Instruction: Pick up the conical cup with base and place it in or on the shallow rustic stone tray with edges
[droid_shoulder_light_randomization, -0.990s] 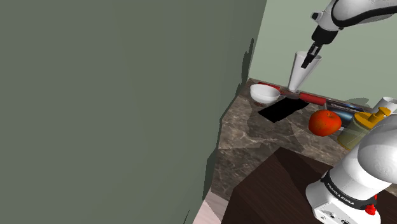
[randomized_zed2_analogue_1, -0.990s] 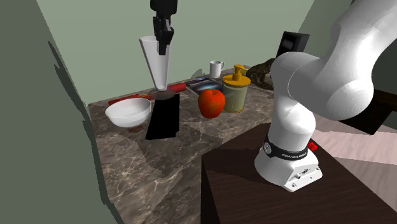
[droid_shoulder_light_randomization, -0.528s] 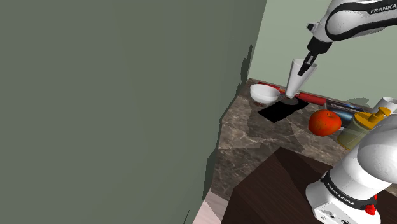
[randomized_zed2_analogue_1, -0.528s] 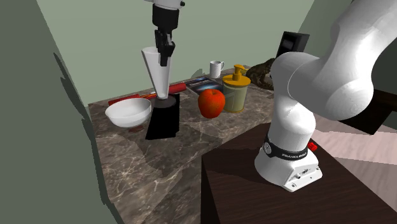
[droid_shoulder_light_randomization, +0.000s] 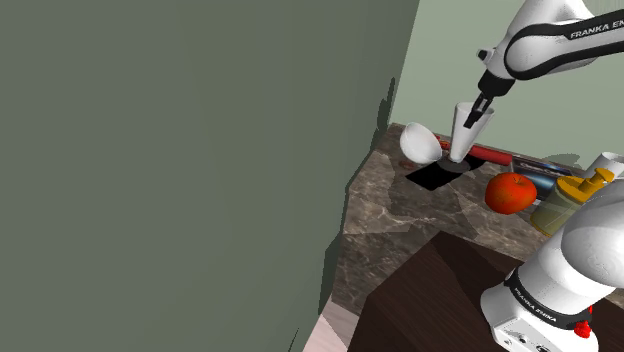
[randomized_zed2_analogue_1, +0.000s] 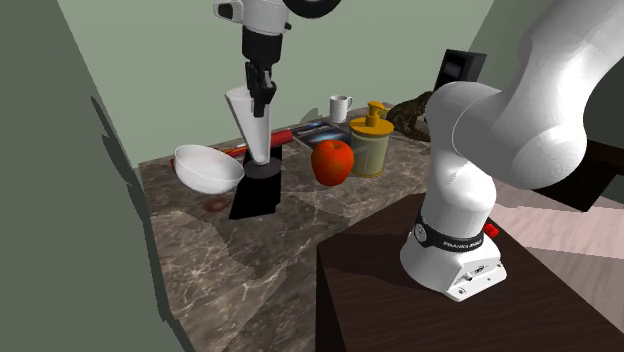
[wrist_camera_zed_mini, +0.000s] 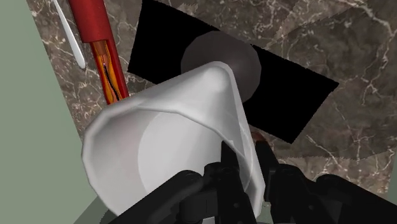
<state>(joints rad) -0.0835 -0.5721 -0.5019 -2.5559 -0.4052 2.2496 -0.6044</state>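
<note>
At shoulder view's upper right, we see pincer (droid_shoulder_light_randomization: 480, 109) pinching conical cup (droid_shoulder_light_randomization: 461, 138) rim; base seemingly touches black tray (droid_shoulder_light_randomization: 428, 177).

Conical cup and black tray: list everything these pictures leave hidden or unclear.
Conical cup base: dark against the black tray in the second exterior view, seen from above in the wrist view; touching or hovering cannot be told.
Tray edges: drawn flat black in every view, no rim shows.
Mug: shoulder view, cut off by the right edge.
Tool: shoulder view, too small to tell its fingers apart.
</note>
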